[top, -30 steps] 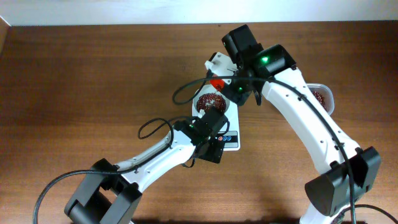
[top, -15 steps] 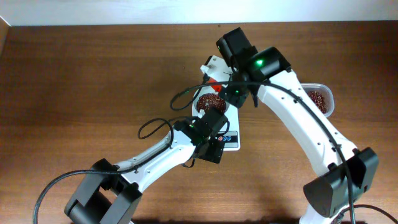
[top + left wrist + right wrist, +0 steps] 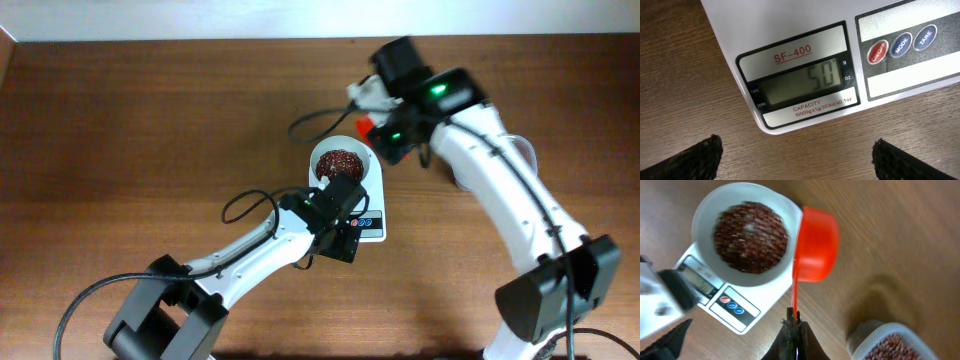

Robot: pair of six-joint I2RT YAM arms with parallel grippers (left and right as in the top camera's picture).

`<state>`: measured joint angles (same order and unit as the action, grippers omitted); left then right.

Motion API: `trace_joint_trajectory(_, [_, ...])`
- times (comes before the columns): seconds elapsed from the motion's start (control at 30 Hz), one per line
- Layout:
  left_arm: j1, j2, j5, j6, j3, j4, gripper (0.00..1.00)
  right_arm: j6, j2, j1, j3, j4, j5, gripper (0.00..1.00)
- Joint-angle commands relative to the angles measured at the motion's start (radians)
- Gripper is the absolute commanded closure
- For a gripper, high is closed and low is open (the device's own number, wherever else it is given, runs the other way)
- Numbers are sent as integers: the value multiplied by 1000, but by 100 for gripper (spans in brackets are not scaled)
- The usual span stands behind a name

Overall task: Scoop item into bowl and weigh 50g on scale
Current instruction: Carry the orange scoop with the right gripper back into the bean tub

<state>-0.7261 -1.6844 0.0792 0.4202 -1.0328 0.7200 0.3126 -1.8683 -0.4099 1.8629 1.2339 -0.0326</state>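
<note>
The white bowl (image 3: 355, 158) stands on the white scale (image 3: 372, 222) and holds a heap of red-brown beans (image 3: 338, 164). In the right wrist view the beans (image 3: 750, 235) cover only the bowl's bottom. My right gripper (image 3: 793, 317) is shut on the thin handle of a red scoop (image 3: 816, 242). The scoop hangs just right of the bowl's rim, and its inside is hidden. Over the scale's near corner, my left gripper (image 3: 800, 160) is open with only bare wood between its fingers. The scale's display (image 3: 802, 82) reads 50 g.
A clear plastic tub (image 3: 890, 345) holding more beans sits to the right of the scale, largely hidden under the right arm in the overhead view. The scale's buttons (image 3: 900, 45) lie right of the display. Brown wooden tabletop (image 3: 150, 130) extends to the left.
My right gripper has carried the red scoop rightwards, off the bowl to beside its rim, so the bowl now shows more fully from above. The left arm has stayed put.
</note>
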Motion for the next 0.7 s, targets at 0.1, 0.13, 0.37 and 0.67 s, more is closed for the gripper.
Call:
trace_joint_trajectory(0.1, [2,-6,-3,-3,3,-7,1,-64,14,338,23,129,-270,96])
trace_joint_trajectory(0.13, [2,-6,-3,-7,3,-14,1,-64,14,414,23,155,-270,96])
trace_joint_trajectory(0.37, [2,-6,-3,-17,3,-31,1,-215,-4,628,-35,165,-79,96])
trace_joint_trajectory(0.67, [2,-6,-29,-43,3,-23,1,-217,-87,626,-106,102,-34,96])
